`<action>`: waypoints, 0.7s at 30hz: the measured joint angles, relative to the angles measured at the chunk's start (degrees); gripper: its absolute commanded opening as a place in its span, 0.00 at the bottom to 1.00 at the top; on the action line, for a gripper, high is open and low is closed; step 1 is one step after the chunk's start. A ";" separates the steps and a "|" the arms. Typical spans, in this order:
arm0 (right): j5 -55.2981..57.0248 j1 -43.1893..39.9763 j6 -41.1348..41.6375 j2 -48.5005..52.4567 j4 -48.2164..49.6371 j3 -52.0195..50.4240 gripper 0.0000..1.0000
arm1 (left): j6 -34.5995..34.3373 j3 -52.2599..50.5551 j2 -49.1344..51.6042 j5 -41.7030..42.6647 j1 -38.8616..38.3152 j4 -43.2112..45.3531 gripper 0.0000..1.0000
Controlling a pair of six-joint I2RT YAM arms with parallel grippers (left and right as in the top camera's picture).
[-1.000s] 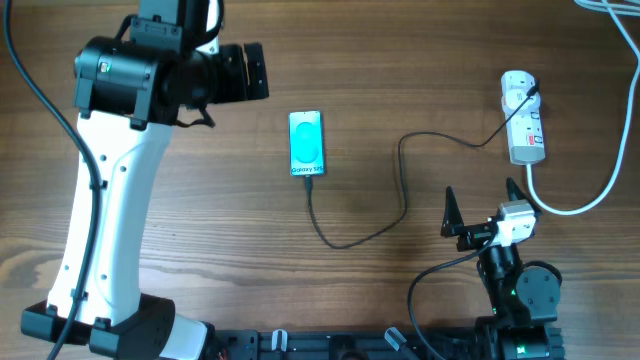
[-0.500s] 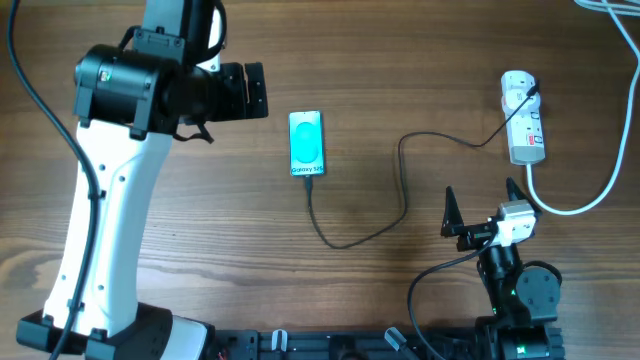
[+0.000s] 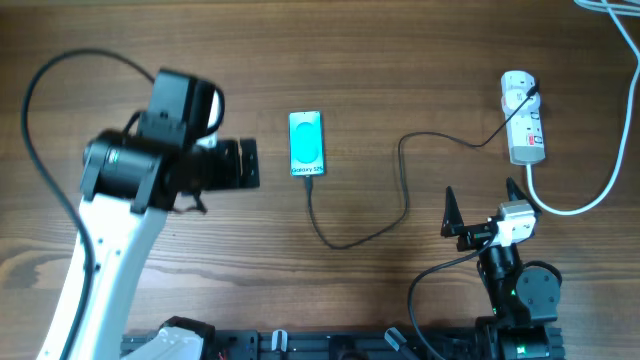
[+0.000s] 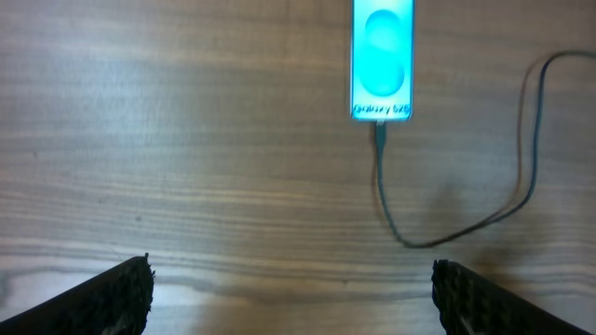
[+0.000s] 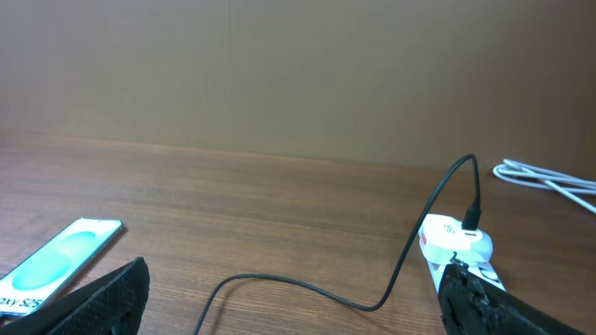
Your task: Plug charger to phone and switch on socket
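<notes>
From overhead, my left hand (image 3: 250, 165) hangs released just left of the small flat smartphone with the turquoise screen (image 3: 306, 144), which lies mid-way across the wooden desk (image 3: 400, 60), while my right hand (image 3: 481, 200), also spread and empty, sits toward the near edge below the white elongated power strip (image 3: 524, 130) at the far right. My left wrist view shows my fingers (image 4: 102, 293) wide apart over bare wood, and beyond them the thin black charger cable (image 4: 410, 233) meeting the smartphone's Galaxy end. My right wrist view has the smartphone low left and the cable rising to the power strip, with a thick white lead (image 5: 549, 177) behind.
</notes>
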 measured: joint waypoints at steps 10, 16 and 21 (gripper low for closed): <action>0.00 0.00 0.00 0.00 0.00 0.00 1.00 | 0.02 -6.82 -12.87 0.00 0.07 6.95 1.00; 0.00 0.00 0.00 0.00 -0.02 0.00 1.00 | 0.02 -20.04 -24.15 0.04 0.07 20.79 1.00; 0.02 0.00 0.00 0.00 0.00 0.00 1.00 | 0.02 -30.73 -33.07 0.81 0.07 23.56 1.00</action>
